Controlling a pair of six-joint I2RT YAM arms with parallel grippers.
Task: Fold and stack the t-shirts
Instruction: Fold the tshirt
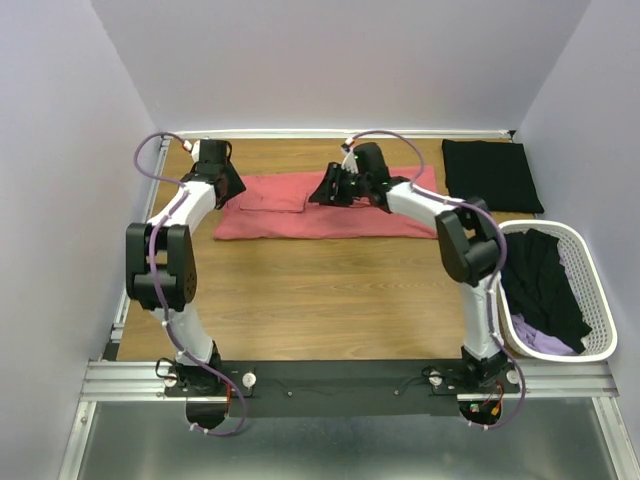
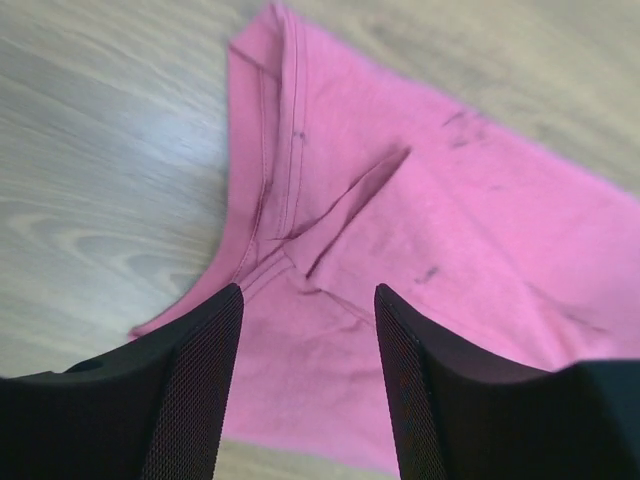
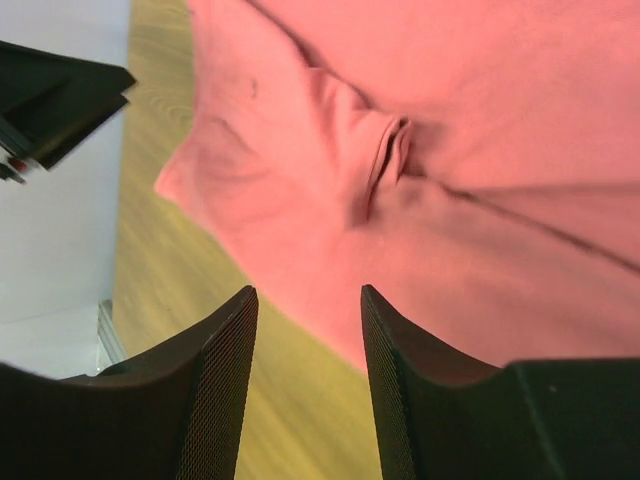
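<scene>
A coral-pink t-shirt (image 1: 320,212) lies flat as a long folded strip across the back of the table. My left gripper (image 1: 230,190) hovers over its left end, where the hemmed edges and a fold show (image 2: 450,230); its jaws (image 2: 308,292) stand open with only cloth below them. My right gripper (image 1: 322,193) is over the middle of the strip, also open (image 3: 307,292), above the shirt's near edge (image 3: 450,150) and bare wood. A folded black t-shirt (image 1: 490,175) lies at the back right.
A white slatted basket (image 1: 603,318) stands at the right edge, holding a crumpled black t-shirt (image 1: 545,285) and a lilac one (image 1: 535,335). Walls close in the table at the back and both sides. Bare wood (image 1: 320,300) lies between the pink shirt and the arm bases.
</scene>
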